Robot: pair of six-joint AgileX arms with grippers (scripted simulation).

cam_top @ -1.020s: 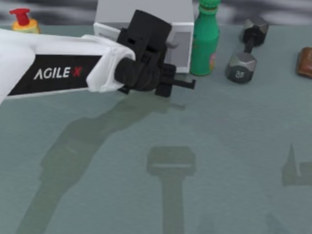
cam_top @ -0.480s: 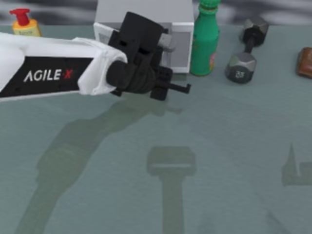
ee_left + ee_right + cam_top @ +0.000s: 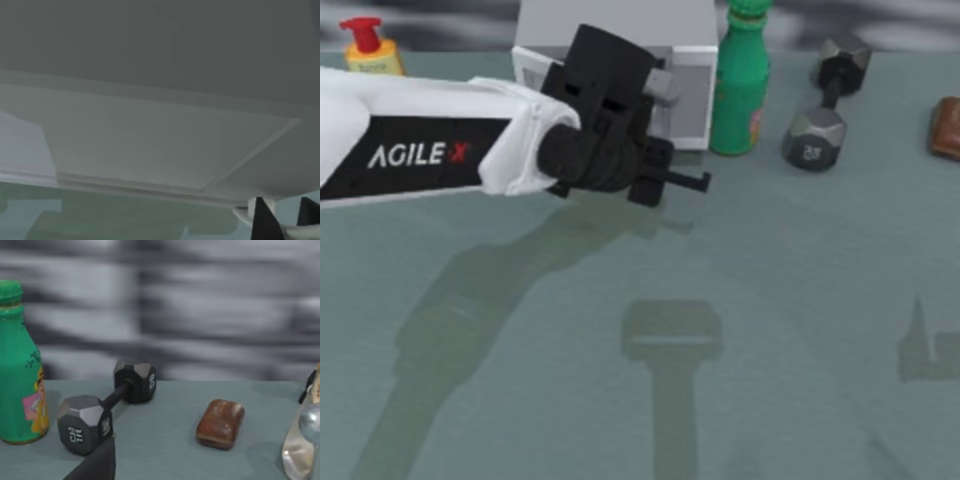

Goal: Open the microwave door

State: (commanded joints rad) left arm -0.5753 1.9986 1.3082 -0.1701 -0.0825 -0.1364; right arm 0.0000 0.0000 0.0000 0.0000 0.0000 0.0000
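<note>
- The microwave (image 3: 620,40) stood at the far edge of the tabletop (image 3: 770,300), a little left of centre, with a green bottle (image 3: 740,85) just beside it on the right
- The left arm reached in from the left, and its pincer (image 3: 685,180) hung low in front of the microwave, fingers pointing toward the bottle
- In the left wrist view the door (image 3: 150,145) filled most of the picture, looking shut, and two dark fingertips (image 3: 262,220) stood on either side of what seemed to be the white handle (image 3: 245,214)
- I judged the pincer apart, straddling the handle and not yet clamped on it
- The right pincer was out of sight but for one dark fingertip at the bottom of its own wrist view; its wrist camera looked across at the bottle, a dumbbell (image 3: 102,412) and a brown block (image 3: 220,422)
- Risk: if the fingers closed off the handle's line they would likely slip off and the door would stay shut
- Risk: a straight pull, not an arc about the hinge, might drag the whole microwave forward
- Risk: a wide swing could knock the bottle over, it stood so near
</note>
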